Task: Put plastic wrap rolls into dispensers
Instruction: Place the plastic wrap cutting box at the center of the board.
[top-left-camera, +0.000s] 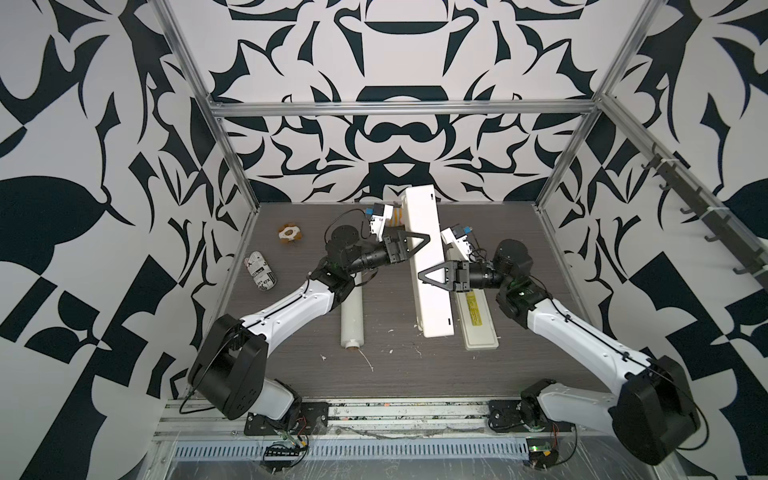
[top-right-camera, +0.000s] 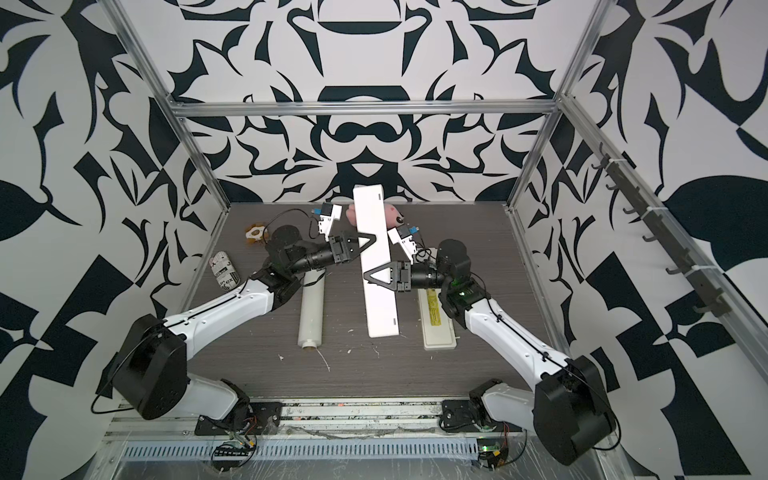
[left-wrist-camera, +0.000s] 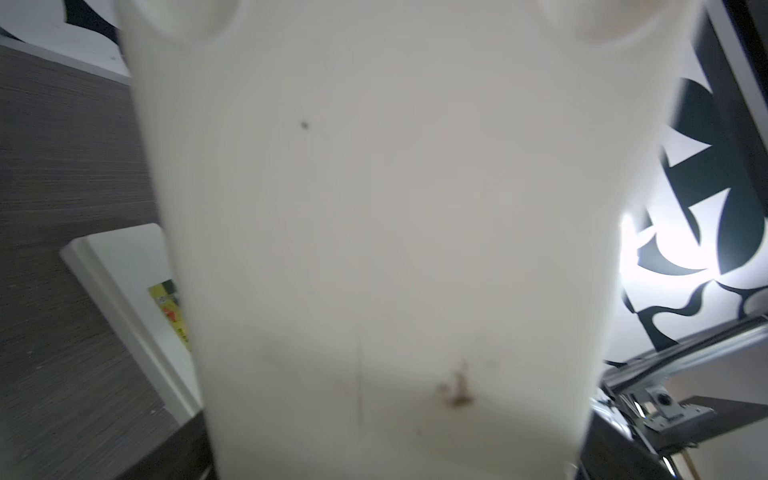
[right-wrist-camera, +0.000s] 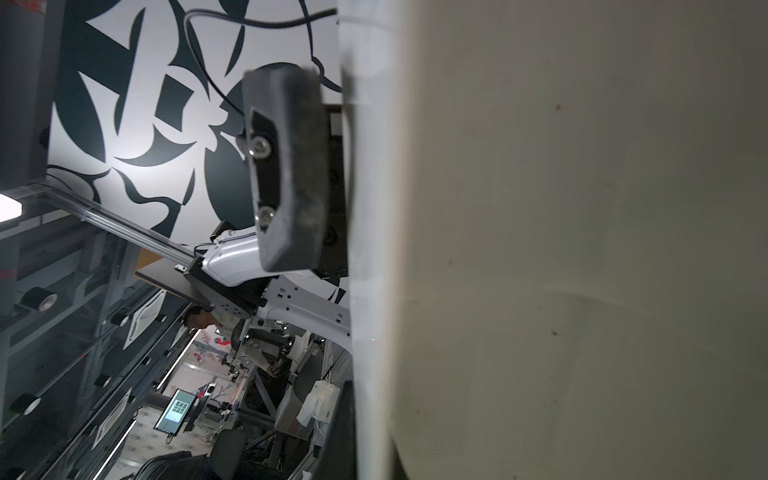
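In both top views the plastic wrap roll (top-left-camera: 351, 324) (top-right-camera: 311, 316) lies on the table, its far end under my left arm. A long white dispenser (top-left-camera: 434, 316) (top-right-camera: 380, 311) is held tilted, near end off the table and far end raised toward the back wall. My left gripper (top-left-camera: 424, 241) (top-right-camera: 372, 239) is at its left edge; the left wrist view shows mostly the white dispenser (left-wrist-camera: 395, 208), with dark jaw parts at the bottom corners. My right gripper (top-left-camera: 422, 275) (top-right-camera: 368, 276) is shut on the dispenser's thin wall (right-wrist-camera: 365, 249), one finger pad (right-wrist-camera: 291, 174) pressed against it.
A cream dispenser with a yellow label (top-left-camera: 478, 328) (top-right-camera: 436, 328) (left-wrist-camera: 124, 266) lies flat to the right. A newsprint cylinder (top-left-camera: 261, 270) and a brown-white toy (top-left-camera: 289, 235) sit far left. A pink plush (top-right-camera: 395, 214) rests behind the raised box. White scraps litter the table.
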